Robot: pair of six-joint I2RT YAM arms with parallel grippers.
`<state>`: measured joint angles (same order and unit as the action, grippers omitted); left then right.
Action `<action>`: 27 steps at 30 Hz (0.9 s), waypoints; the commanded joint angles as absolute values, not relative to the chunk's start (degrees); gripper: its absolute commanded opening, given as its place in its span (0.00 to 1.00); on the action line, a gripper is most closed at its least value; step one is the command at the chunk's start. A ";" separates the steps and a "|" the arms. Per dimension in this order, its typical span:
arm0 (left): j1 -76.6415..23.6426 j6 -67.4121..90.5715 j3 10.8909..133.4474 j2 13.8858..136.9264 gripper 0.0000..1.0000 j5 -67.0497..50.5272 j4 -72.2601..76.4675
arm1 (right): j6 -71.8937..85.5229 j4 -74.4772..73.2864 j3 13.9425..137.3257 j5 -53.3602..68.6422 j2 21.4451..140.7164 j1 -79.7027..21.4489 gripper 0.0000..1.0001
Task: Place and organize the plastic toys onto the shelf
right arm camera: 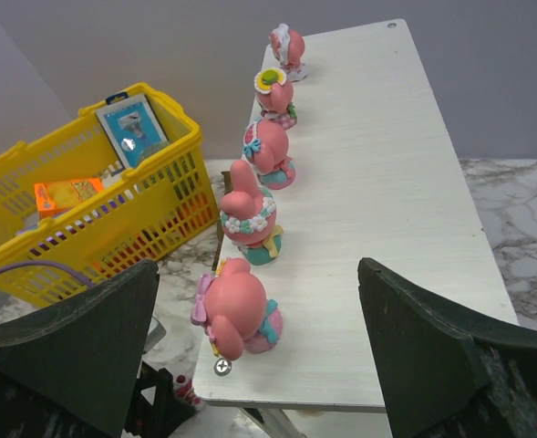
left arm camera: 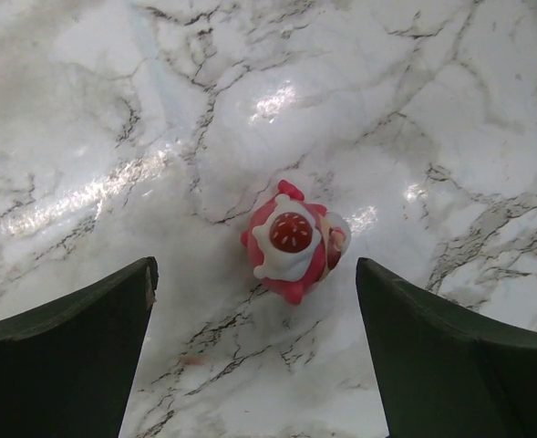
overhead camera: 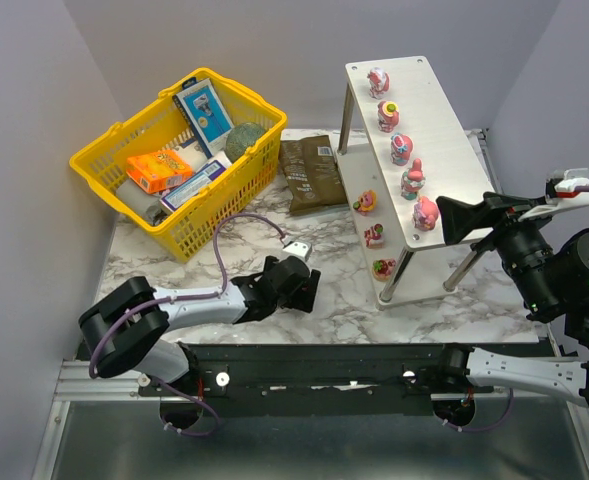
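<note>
L gripper [overhead camera: 304, 287] low over marble worktop [overhead camera: 354, 310], mid-width, toward near edge; jaws wide apart, nothing held. Between its fingers, touching neither: one plastic toy [left arm camera: 291, 242], red-pink w/ white top, lying on the worktop. R gripper [overhead camera: 452, 220] up by the near right corner of the shelf [overhead camera: 444, 130] top board, jaws spread wide, empty. Top board: row of 5 pink toys [right arm camera: 268, 151] upright along its left edge, far end to near end, nearest one just beside R gripper. Lower board: 3 small toys [overhead camera: 375, 236] along its left edge. Yellow basket [overhead camera: 104, 160] at far left corner of worktop, boxes and packets inside. Brown packet [overhead camera: 309, 175] flat on worktop betw. basket and shelf.
</note>
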<state>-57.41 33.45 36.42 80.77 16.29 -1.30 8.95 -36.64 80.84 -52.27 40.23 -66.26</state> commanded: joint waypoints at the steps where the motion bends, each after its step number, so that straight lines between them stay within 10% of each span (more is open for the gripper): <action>1: -57.83 35.68 34.63 82.09 0.94 20.83 0.97 | 10.11 -38.49 82.00 -52.65 40.43 -66.09 0.97; 16: -57.92 36.56 31.73 80.07 0.58 27.51 -2.98 | 9.49 -38.58 83.05 -53.09 40.96 -66.09 0.97; 27: -57.39 39.55 31.73 80.51 0.50 29.71 -4.75 | 9.32 -38.32 82.71 -52.91 41.31 -66.01 0.97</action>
<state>-57.52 37.19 32.47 80.99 26.28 -2.22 9.39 -37.41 81.49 -52.27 40.97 -66.26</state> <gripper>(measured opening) 0.507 0.972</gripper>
